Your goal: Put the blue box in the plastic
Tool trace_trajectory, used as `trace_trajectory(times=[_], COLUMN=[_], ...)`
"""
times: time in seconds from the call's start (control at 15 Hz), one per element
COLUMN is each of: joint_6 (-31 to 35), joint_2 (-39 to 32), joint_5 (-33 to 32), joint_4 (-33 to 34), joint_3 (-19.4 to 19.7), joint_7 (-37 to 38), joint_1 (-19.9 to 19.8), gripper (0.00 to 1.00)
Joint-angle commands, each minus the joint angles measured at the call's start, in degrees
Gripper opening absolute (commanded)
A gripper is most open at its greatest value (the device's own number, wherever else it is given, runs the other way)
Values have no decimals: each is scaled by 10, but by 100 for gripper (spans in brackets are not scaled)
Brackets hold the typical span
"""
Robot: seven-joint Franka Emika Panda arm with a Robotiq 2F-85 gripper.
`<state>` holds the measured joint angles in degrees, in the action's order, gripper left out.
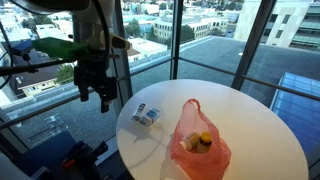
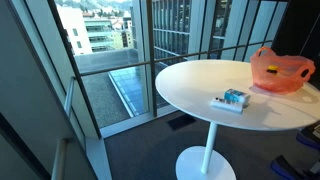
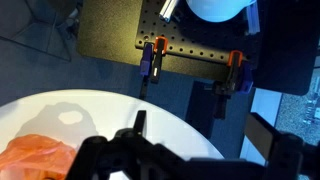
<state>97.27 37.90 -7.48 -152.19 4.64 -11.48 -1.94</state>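
The blue box [image 1: 146,115] lies on the round white table [image 1: 250,120] near its edge; it also shows in an exterior view [image 2: 233,99]. The orange plastic bag [image 1: 197,142] stands open beside it, with a yellow item inside, and shows in an exterior view [image 2: 282,68] too. In the wrist view only part of the bag [image 3: 35,155] shows at the lower left, and the box is out of view. My gripper [image 1: 94,98] hangs off the table's edge, above and to the side of the box. Its fingers [image 3: 212,135] are wide apart and empty.
Floor-to-ceiling windows and railings surround the table. Below the gripper, a black perforated base plate [image 3: 190,40] with orange-handled clamps [image 3: 236,70] sits on a dark stand. The table stands on a single pedestal [image 2: 206,150].
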Motion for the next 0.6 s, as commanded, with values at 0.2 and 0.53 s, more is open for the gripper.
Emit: trace_trajectory(times=[0.2,0.53], joint_6=[-2,6], joint_2=[0,-22], joint_5=[-1,1], joint_4=[1,20], joint_3=[2,-3], joint_7=[1,17], joint_1=[3,2], gripper=[100,100])
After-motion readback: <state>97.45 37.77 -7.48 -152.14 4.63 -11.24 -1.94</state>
